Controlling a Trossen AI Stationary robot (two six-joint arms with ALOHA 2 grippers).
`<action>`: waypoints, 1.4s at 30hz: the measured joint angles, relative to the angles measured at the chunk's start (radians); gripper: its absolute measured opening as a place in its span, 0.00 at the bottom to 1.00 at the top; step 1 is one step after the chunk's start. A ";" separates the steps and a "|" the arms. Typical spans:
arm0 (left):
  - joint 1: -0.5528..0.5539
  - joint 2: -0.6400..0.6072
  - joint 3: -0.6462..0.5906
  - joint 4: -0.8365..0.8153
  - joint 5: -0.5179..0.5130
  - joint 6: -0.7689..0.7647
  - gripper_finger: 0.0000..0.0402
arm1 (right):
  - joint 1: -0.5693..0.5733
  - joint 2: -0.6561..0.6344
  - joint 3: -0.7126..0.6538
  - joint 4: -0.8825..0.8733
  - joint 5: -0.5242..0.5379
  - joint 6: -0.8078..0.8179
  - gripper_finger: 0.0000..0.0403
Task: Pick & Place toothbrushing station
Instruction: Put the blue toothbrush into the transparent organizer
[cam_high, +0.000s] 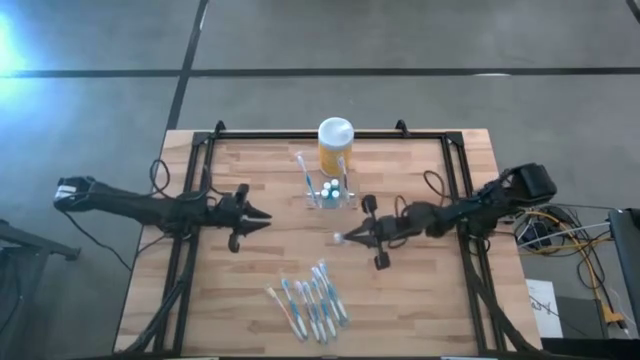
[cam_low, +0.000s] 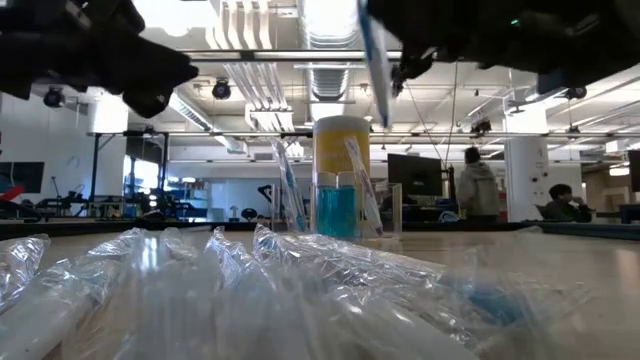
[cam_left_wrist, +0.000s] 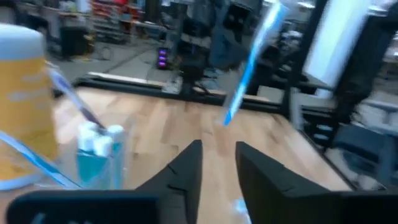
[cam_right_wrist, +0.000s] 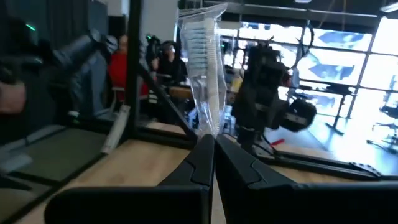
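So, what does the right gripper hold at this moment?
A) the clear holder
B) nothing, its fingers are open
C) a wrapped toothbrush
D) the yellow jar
C: in the right wrist view the right gripper has its fingers shut on a wrapped toothbrush that stands up from them, while the yellow jar and the clear holder stand on the table.

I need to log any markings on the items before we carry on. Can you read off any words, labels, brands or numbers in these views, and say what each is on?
None can be read.
Yellow jar: no legible label.
Wrapped toothbrush in the right gripper: any print on its wrapper is too blurred.
Wrapped toothbrushes on the table: too small to read.
Toothbrushing station: no marking visible.
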 joint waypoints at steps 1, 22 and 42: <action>0.000 0.022 0.016 0.003 -0.021 0.008 0.28 | -0.014 0.029 0.020 0.004 0.001 -0.007 0.02; -0.005 0.469 0.166 0.312 0.048 -0.031 0.39 | -0.088 0.348 0.162 0.300 -0.009 0.045 0.02; -0.011 0.772 0.458 0.313 0.041 0.064 0.67 | -0.090 0.342 0.146 0.289 0.004 0.040 0.02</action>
